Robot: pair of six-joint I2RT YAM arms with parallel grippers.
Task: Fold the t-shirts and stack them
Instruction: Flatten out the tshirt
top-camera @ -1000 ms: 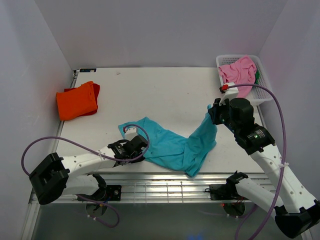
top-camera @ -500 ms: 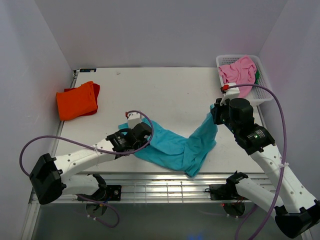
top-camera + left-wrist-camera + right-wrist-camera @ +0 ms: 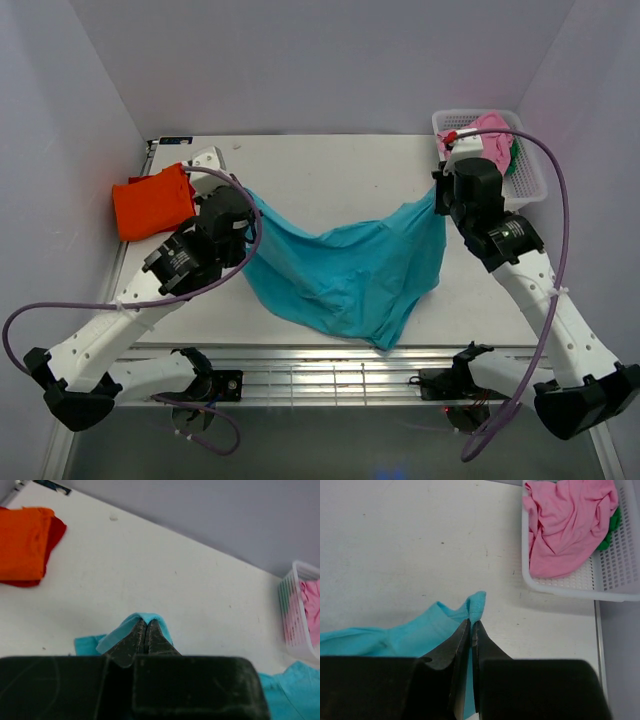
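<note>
Teal cloth hangs stretched between the two arms: the teal t-shirt [image 3: 350, 280] sags like a hammock, its lower part resting on the white worktop [image 3: 330, 170] between both pincers and nearer the arm bases than either. The left pincer [image 3: 146, 630] is clamped tight on one upper edge of the shirt, a fold of teal wrapped around its fingertips. The right pincer [image 3: 471, 627] is likewise pinched closed on the opposite edge (a small teal tip pokes out past its fingers). Left of the left pincer, the folded orange t-shirt [image 3: 152, 203] lies flat on the worktop. Beyond the right pincer and to its right, the white lattice basket [image 3: 615, 575] holds the crumpled pink t-shirt [image 3: 565, 525], with a bit of green cloth [image 3: 611, 527] beside it.
</note>
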